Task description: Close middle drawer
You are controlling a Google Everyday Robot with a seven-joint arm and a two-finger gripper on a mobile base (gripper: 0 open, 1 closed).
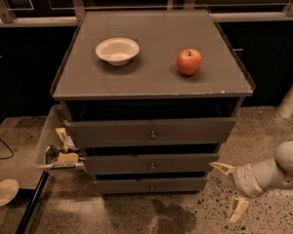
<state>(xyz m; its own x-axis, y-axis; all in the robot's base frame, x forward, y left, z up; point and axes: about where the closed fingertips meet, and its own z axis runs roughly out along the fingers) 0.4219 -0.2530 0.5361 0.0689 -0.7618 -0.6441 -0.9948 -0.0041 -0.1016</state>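
A grey cabinet holds three drawers, each with a small round knob. The middle drawer (150, 163) has a front of in-between width and stands pulled out a little, less far than the wide top drawer (150, 132) above it. The narrow bottom drawer (150, 185) sits below. My gripper (230, 188) is at the lower right, just right of the middle and bottom drawers, near the floor. Its two pale fingers (222, 168) are spread apart and hold nothing. It touches no drawer.
A white bowl (117, 50) and a red apple (189, 62) sit on the cabinet top (151, 77). A clear bin of trash (56, 147) stands at the cabinet's left. A white dish (3, 192) lies on the floor at far left. A white pole (292, 96) stands at right.
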